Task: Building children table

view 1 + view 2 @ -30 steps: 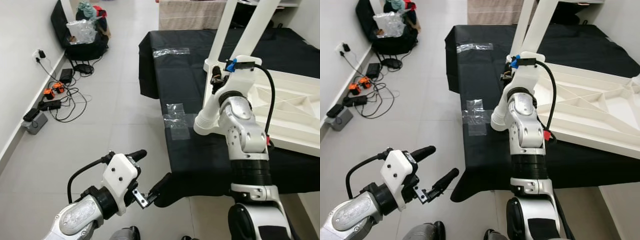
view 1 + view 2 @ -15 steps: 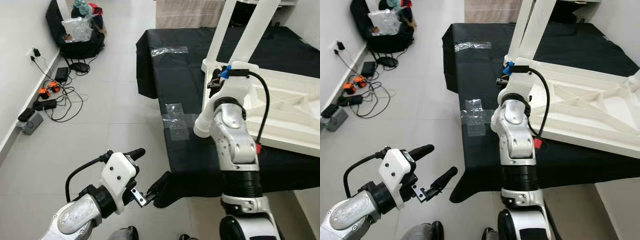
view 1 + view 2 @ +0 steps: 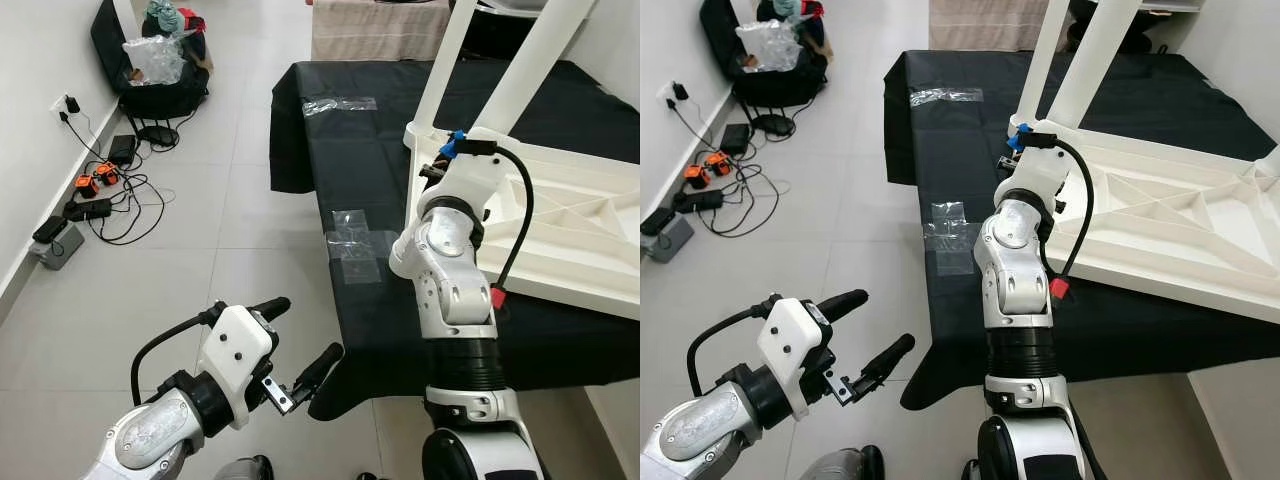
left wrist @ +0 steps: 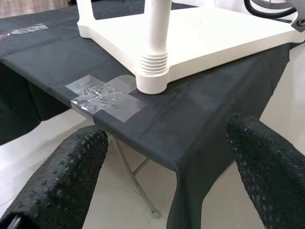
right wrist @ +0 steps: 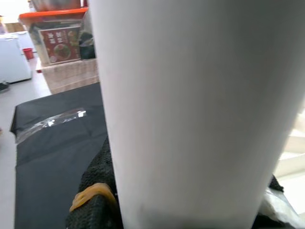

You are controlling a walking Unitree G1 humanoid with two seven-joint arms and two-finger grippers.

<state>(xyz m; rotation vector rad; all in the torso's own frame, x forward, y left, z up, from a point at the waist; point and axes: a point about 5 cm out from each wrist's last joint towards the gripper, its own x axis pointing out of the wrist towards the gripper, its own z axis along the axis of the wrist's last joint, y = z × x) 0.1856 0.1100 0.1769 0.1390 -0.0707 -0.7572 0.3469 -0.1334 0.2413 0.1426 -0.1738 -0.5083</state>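
A white children's table [image 3: 566,226] lies upside down on a black-clothed table [image 3: 372,150], with two white legs [image 3: 447,60] rising from its two left corners. My right gripper [image 3: 432,165] reaches to the near corner and is shut on the nearer leg [image 5: 190,105], whose white shaft sits between the black fingers [image 5: 95,191] in the right wrist view. My left gripper [image 3: 306,330] hangs at tabletop height over the floor in front of the cloth's corner, open and holding nothing. In the left wrist view the threaded base of the leg [image 4: 155,43] shows beyond the open fingers [image 4: 62,181].
Clear tape patches [image 3: 352,242] lie on the cloth near its left edge. Cables and chargers [image 3: 100,190] run along the left wall, with a black bag [image 3: 160,75] behind them. Bare tiled floor [image 3: 230,230] lies between the wall and the table.
My right arm's elbow has swung left and closer to the cloth's edge while its gripper stayed at the leg. The left gripper has not moved.
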